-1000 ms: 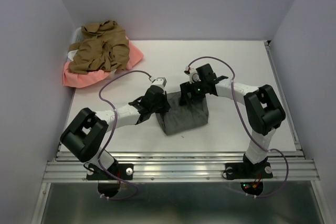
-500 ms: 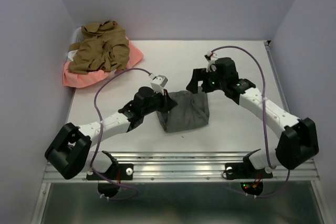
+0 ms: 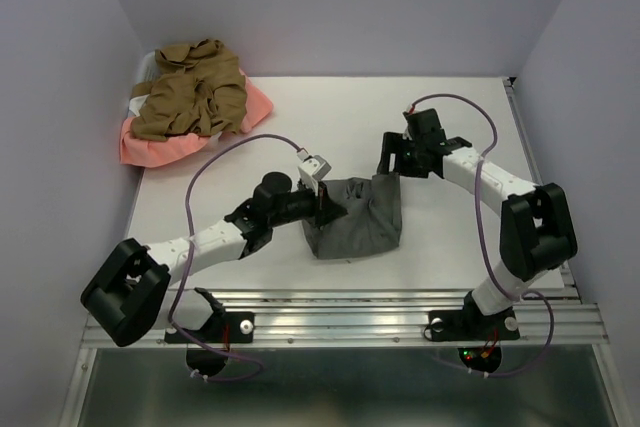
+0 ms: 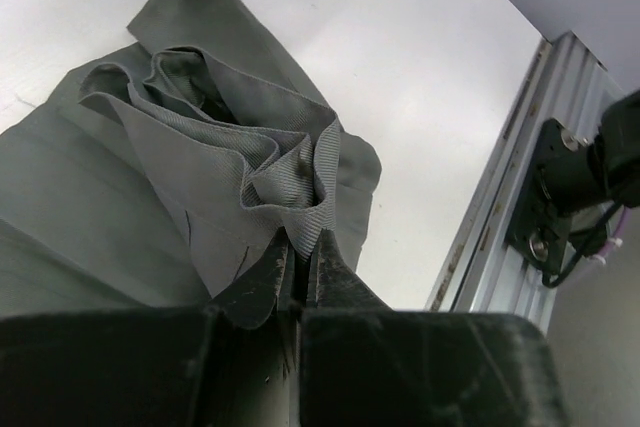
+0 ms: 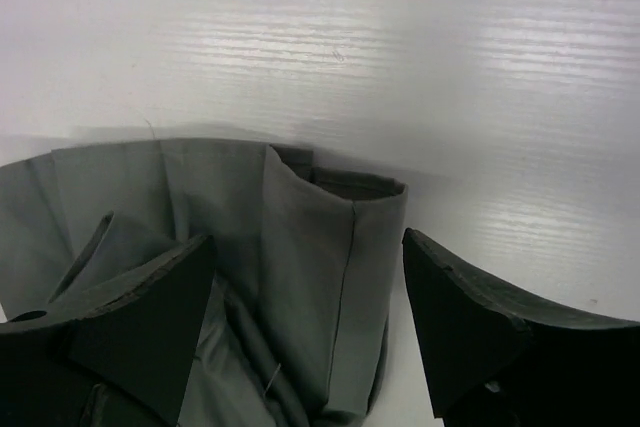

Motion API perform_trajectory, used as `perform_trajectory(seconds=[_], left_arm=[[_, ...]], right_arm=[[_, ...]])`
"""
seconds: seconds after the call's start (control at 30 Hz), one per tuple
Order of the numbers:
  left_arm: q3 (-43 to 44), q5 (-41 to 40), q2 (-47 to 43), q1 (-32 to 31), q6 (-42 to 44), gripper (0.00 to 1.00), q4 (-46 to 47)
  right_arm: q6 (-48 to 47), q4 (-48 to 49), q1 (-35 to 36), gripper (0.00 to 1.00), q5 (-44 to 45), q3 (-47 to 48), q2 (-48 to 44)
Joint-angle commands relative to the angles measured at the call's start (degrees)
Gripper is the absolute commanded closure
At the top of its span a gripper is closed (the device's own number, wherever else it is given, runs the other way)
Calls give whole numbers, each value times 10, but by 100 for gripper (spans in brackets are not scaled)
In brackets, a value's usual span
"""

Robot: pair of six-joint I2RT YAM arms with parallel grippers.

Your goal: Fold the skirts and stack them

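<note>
The grey skirt lies bunched on the white table between the two arms. My left gripper is shut on a ribbed fold of the grey skirt at its left edge. My right gripper is open just above the skirt's far right corner; in the right wrist view its jaws stand wide on either side of the grey cloth. The tan-brown skirt lies in a heap on the salmon-pink skirt at the far left corner.
A white basket rim peeks out under the far-left heap. Lilac walls close the left, back and right. A metal rail runs along the table's near edge; it also shows in the left wrist view.
My left gripper has pushed rightward along the grey skirt's left edge, still holding cloth. My right gripper has swung right and back off the skirt's top edge.
</note>
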Motion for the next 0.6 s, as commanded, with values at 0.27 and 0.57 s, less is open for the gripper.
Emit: perform_trajectory(seconds=[0.27,0.57], left_arm=[[-23,59,-61,-28,37,100,63],[-26,62,-65,-38,39,100,68]], right_arm=[[-17,-2,2,75,-103,18,43],[-27,12,2,99,-164,-22,20]])
